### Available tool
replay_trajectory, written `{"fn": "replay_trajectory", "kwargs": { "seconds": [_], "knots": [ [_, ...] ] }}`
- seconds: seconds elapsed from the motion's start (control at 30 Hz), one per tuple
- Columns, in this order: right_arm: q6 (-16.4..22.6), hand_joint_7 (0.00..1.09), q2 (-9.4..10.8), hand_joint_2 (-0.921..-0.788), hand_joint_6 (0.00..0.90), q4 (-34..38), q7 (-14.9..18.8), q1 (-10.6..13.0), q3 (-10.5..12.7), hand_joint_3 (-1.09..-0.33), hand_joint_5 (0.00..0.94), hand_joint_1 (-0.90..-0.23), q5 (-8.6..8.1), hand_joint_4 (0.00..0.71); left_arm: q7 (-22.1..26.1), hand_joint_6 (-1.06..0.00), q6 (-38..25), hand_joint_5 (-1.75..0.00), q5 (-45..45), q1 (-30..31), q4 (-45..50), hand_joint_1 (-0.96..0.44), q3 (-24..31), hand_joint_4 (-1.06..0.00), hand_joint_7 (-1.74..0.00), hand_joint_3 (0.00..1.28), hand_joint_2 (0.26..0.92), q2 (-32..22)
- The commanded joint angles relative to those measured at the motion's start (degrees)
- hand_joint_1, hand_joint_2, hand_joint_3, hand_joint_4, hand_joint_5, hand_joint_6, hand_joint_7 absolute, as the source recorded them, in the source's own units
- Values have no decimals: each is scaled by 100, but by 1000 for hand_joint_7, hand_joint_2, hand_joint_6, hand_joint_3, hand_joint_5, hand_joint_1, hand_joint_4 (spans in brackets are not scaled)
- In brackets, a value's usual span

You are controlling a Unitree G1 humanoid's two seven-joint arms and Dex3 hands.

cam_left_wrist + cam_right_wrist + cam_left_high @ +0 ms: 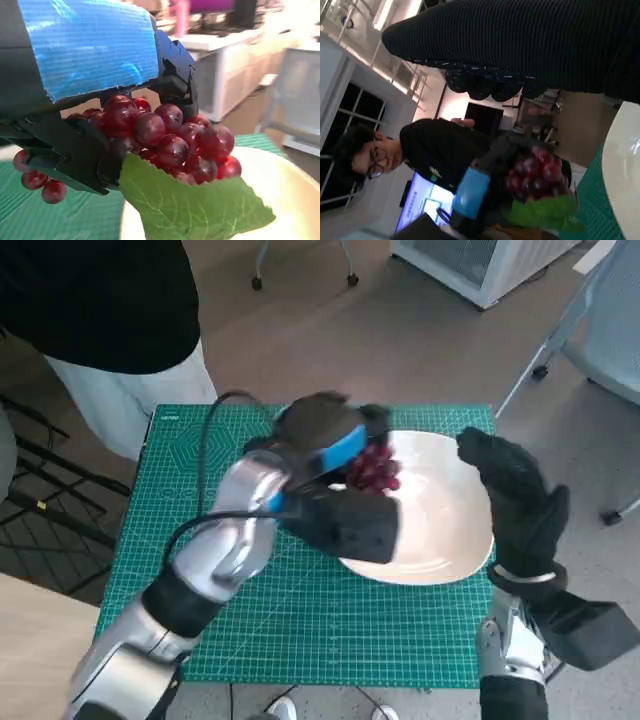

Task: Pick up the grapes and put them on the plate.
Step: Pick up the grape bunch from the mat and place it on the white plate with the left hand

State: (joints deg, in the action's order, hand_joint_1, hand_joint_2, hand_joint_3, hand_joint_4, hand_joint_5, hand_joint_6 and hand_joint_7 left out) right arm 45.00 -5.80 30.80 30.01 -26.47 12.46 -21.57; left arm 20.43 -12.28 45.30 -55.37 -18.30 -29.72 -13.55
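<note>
Our left hand (pixel 335 455) grips the grapes (pixel 375 469) above the plate (pixel 450 530) rim. Our right hand (pixel 520 502) hovers beside it, fingers apart, holding nothing. We should carry the bunch toward the plate's middle, lower it, then let go.

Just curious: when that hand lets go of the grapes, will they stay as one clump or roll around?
Probably mostly one clump: the grapes hang bunched with a leaf in the left hand. A few dangle loose, so they may flop.
</note>
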Motion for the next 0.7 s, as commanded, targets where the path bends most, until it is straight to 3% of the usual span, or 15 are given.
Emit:
{"fn": "replay_trajectory", "kwargs": {
  "seconds": [0.03,0.23,0.4,0.7],
  "knots": [
    [2,328,-13,-921,110,-48,-69,183,67,-718,4,-662,-21,470,-175,-526,193,-1316,0,-415,-498,2,-74,-639,-1171,142,920,260],
    [71,315,6,-921,115,-93,-218,250,115,-717,3,-664,80,469,-275,-554,325,-1449,-106,-708,-1022,4,-59,-556,-1100,172,921,545],
    [129,307,17,-921,120,-108,-356,282,122,-717,3,-662,174,470,-282,-504,336,-1427,-144,-899,-1376,3,-60,-487,-1256,214,921,724],
    [198,293,33,-921,126,-134,-559,316,95,-719,2,-656,285,469,-242,-538,390,-1545,-187,-1019,-1559,2,-58,-455,-1121,222,921,838]
  ]
}}
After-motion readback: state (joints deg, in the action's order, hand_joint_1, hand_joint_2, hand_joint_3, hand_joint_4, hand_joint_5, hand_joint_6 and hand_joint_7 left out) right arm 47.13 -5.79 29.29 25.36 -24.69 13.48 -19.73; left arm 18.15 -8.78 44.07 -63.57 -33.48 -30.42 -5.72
